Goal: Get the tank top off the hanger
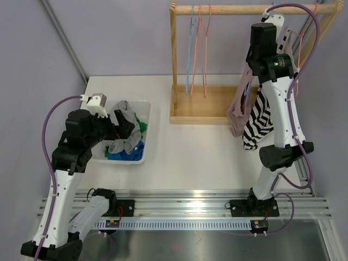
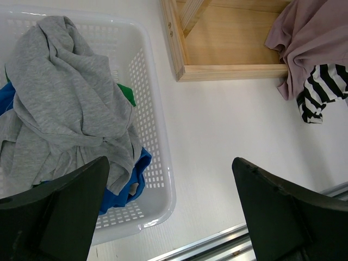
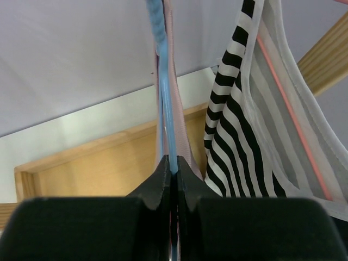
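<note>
Right gripper [image 3: 171, 163]: the jaws are pressed together with no gap. They pinch a thin blue strip [image 3: 163, 81] and an edge of pale pink cloth that runs alongside it. I cannot tell whether the strip is a hanger edge.
Right arm: it is raised to the rack's top rail at 1 o'clock in the top view, with its wrist just below the rail.
Striped tank top [image 1: 255, 128]: black and white with white trim. It hangs at the right end of the wooden rack [image 1: 239, 9], at 2 o'clock from the table's middle. In the right wrist view it lies at 3 o'clock of the fingers, just beside them, and a pink hanger wire [image 3: 293, 120] shows through its cloth.
Mauve garment [image 1: 238, 111]: it droops against the striped one at that garment's 10 o'clock. Its lower folds reach the rack's base tray [image 1: 201, 109].
Spare hangers: a blue hanger [image 1: 191, 49] and two pink hangers [image 1: 206, 49] hang bare at the rail's left end, well apart from the arm.
Left gripper [image 2: 169, 163]: it is spread wide and holds nothing. It hovers over the right rim of the basket and the bare table beside it.
Basket [image 1: 148, 128]: white and perforated, it sits at 9 o'clock on the table [image 1: 190, 152].
Basket contents: a crumpled grey garment [image 2: 60, 92] lies on top. Blue cloth [image 2: 138, 174] shows under it at 5 o'clock, and a bit of green cloth [image 2: 128, 95] shows at 3 o'clock.
</note>
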You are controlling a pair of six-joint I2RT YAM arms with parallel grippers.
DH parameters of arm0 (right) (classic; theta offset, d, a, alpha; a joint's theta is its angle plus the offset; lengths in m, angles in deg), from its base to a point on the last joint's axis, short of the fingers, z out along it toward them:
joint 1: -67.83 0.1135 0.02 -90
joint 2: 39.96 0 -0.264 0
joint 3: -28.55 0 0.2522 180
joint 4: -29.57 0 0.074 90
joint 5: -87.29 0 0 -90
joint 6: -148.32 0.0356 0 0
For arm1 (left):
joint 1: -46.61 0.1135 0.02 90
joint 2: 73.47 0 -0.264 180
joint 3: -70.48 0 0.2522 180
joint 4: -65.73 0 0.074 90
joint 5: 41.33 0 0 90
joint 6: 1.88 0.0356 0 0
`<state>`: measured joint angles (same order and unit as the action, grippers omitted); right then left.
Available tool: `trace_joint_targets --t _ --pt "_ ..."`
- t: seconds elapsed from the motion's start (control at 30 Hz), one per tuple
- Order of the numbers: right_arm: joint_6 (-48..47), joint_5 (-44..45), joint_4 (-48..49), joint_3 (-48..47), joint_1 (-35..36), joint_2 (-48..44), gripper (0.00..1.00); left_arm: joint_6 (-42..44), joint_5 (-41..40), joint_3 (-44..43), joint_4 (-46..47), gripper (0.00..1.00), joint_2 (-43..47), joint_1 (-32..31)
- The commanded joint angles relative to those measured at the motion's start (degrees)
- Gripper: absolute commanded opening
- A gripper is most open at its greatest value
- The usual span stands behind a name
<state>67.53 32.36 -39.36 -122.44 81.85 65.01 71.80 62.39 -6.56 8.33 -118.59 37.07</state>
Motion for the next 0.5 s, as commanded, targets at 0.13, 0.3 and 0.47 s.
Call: trace_joint_targets --t 0.13,0.3,0.47 --pt "-1.2 -9.7 6.1 -1.3 -0.2 -8.0 0.00 0.4 4.1 -2.2 2.9 0.99 0.7 -0.3" --pt "-1.4 -15.8 5.8 -1.7 -0.1 -11.8 0.00 -0.1 4.5 -1.8 3.3 0.99 0.3 -1.0" --pt "-1.1 -23.9 1.5 -0.1 -0.1 -14.6 0.00 -0.8 2.6 -2.3 3.6 0.99 -0.6 -3.7"
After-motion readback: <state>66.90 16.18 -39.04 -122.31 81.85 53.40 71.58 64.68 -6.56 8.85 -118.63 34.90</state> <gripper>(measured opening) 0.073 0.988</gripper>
